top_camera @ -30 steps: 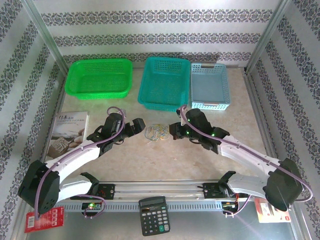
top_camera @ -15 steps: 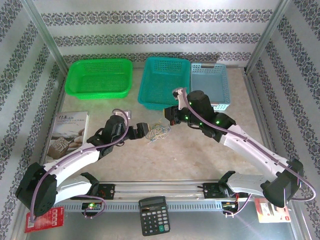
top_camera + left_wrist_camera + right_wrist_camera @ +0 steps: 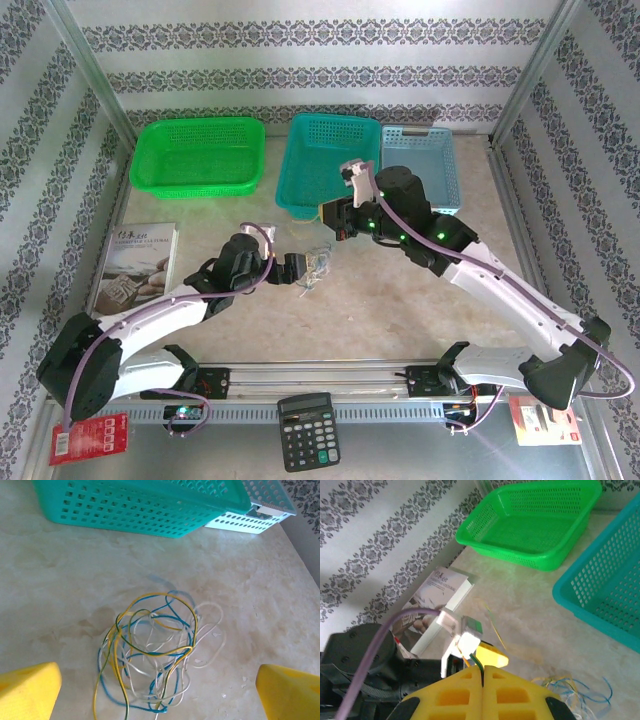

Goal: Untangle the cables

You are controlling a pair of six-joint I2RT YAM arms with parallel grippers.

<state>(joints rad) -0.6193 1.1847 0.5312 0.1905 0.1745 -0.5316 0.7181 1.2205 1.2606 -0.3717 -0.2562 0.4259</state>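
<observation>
The cables (image 3: 318, 262) are a small tangle of thin yellow, blue and whitish loops on the pale table in front of the teal basket. In the left wrist view the cables (image 3: 155, 655) lie between my left gripper's yellow fingers (image 3: 27, 692), apart from both. My left gripper (image 3: 297, 268) is open, right beside the tangle on its left. My right gripper (image 3: 326, 214) hangs above and behind the tangle, shut on a thin green-yellow strand pinched at its tips (image 3: 481, 669). The remaining cables (image 3: 575, 692) lie below it on the table.
A green basket (image 3: 195, 188), a teal basket (image 3: 330, 118) and a light blue basket (image 3: 420, 131) line the back. A book (image 3: 135, 262) lies at the left. A calculator (image 3: 307, 430) sits at the near edge between the arm bases.
My right gripper has risen and moved back-left toward the teal basket, staying shut. My left gripper has slid right, up to the tangle. The tangle has shifted and stretched a little.
</observation>
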